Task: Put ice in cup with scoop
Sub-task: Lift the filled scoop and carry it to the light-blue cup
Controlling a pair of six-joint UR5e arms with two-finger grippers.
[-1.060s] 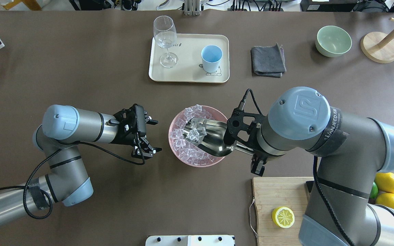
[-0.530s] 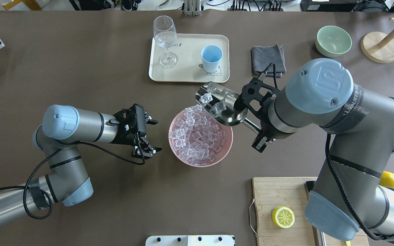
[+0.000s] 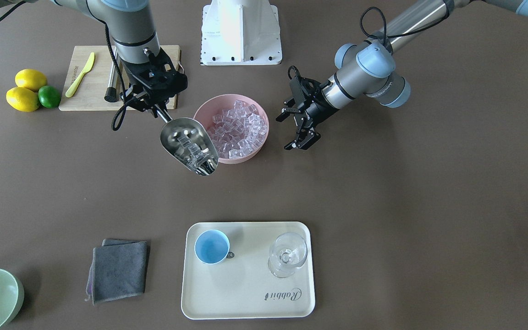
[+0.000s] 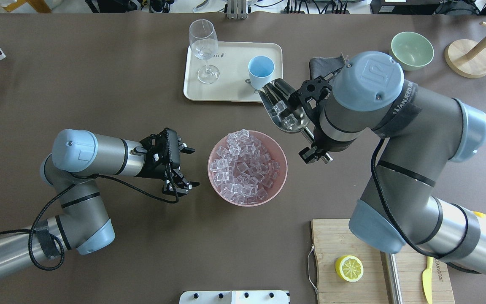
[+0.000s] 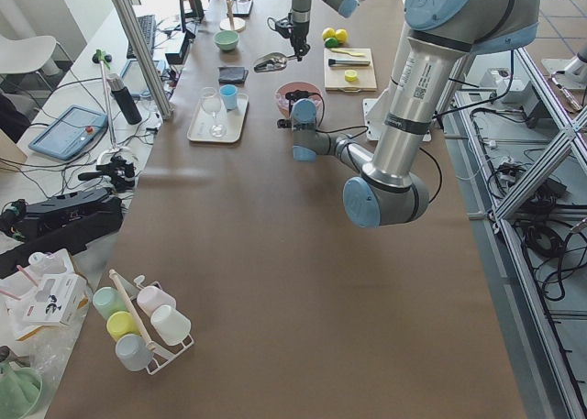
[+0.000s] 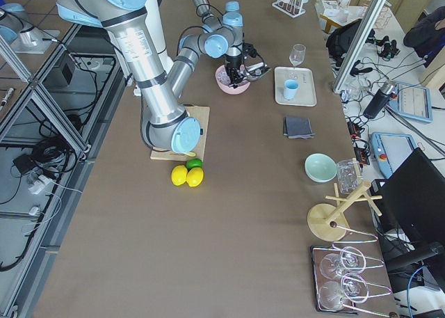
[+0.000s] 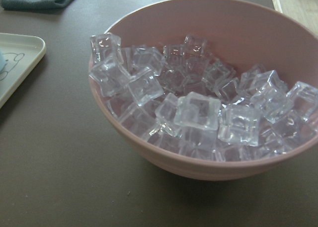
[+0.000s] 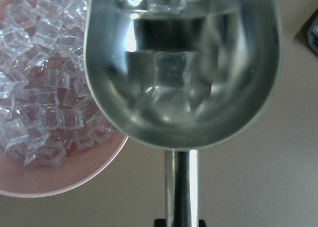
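Observation:
My right gripper (image 4: 315,147) is shut on the thin handle of the steel scoop (image 4: 284,109). It holds the scoop raised above the table, between the pink bowl (image 4: 210,169) and the tray. A few ice cubes (image 4: 279,110) lie in the scoop; they also show in the right wrist view (image 8: 171,70). More ice (image 4: 245,166) fills the pink bowl. The light-blue cup (image 4: 261,69) stands empty on the tray; in the front view the scoop (image 3: 189,145) is well short of the cup (image 3: 211,246). My left gripper (image 4: 184,166) is open and empty, just left of the bowl.
The cream tray (image 4: 230,90) also holds a clear stemmed glass (image 4: 203,48). A folded grey cloth (image 3: 119,269) and a pale green bowl (image 4: 411,50) lie beyond my right arm. A cutting board with a lemon half (image 4: 349,268) and a yellow knife (image 4: 426,274) lies near the robot.
My right gripper has carried the scoop with ice away from the pink bowl toward the tray, at about the same height. The left arm has not moved.

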